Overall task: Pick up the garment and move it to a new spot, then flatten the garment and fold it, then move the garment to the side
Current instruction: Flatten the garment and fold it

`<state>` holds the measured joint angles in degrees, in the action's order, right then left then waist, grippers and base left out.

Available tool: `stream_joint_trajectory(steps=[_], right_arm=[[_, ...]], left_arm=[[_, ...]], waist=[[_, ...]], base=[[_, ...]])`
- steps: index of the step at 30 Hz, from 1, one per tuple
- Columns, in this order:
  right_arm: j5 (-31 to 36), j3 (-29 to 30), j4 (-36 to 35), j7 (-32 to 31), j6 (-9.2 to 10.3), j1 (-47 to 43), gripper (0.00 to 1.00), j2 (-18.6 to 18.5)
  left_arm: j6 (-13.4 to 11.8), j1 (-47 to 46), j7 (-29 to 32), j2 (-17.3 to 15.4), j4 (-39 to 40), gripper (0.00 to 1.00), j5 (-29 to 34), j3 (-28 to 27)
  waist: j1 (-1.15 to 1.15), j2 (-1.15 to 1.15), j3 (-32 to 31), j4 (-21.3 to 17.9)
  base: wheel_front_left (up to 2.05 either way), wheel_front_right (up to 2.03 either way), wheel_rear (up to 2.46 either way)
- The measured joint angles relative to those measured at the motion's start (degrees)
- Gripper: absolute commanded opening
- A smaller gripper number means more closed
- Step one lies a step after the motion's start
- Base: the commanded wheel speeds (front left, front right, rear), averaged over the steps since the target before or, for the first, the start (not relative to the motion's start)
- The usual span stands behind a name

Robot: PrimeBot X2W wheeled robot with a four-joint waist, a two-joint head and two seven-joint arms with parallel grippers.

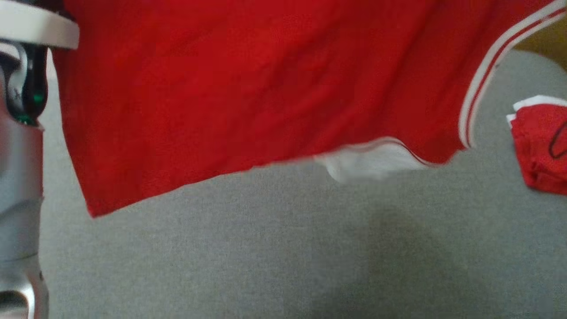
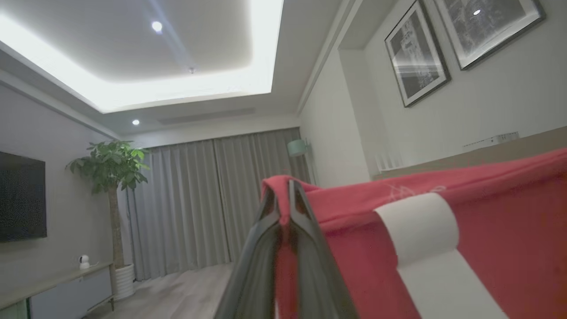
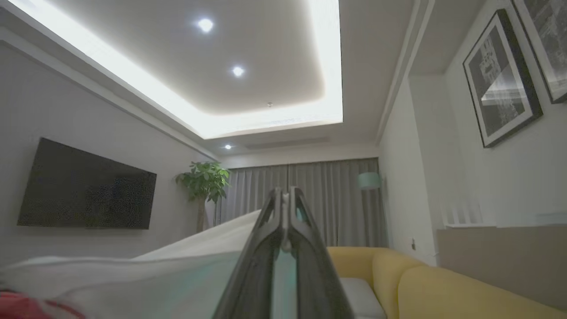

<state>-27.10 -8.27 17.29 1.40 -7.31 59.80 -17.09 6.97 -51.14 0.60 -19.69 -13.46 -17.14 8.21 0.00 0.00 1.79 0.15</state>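
The garment is a red jersey with white trim, held up and hanging across the upper head view above a grey surface. In the left wrist view my left gripper is shut on a red fold of the garment, which stretches off to the right with a white band across it. In the right wrist view my right gripper is shut on a white edge of the garment, which trails down to the left; a bit of red shows at the lower left corner.
A grey fabric surface lies below the hanging cloth. A second red cloth item lies at its right edge. My pale left forearm stands at the left. A yellow sofa, a potted plant and a wall TV surround the area.
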Motion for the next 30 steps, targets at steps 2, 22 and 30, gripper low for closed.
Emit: stream_joint_trajectory(steps=[2, 22, 30], right_arm=[[0.85, -0.78, 2.86, -0.22, 0.0, 2.08, 0.0, 0.4], [6.69, 4.37, 22.57, 12.82, 0.0, 20.01, 0.0, 5.34], [-3.5, -3.36, 14.68, 12.95, 0.0, -8.89, 0.0, 5.71]], left_arm=[[-0.57, -1.11, 1.03, 0.37, -1.23, 0.0, 0.02, 0.79], [-4.94, -15.05, -14.48, 6.16, -21.98, 0.0, -0.29, -2.07], [-4.37, 8.92, -15.14, 9.87, -27.85, 0.0, -3.58, -5.91]], waist=[[0.01, 0.0, 1.77, 0.08], [0.01, 0.0, 18.0, -1.8], [0.0, 0.0, 16.42, -4.76]], base=[[0.0, 0.0, 0.0], [0.0, 0.0, 0.0], [0.0, 0.0, 0.0]])
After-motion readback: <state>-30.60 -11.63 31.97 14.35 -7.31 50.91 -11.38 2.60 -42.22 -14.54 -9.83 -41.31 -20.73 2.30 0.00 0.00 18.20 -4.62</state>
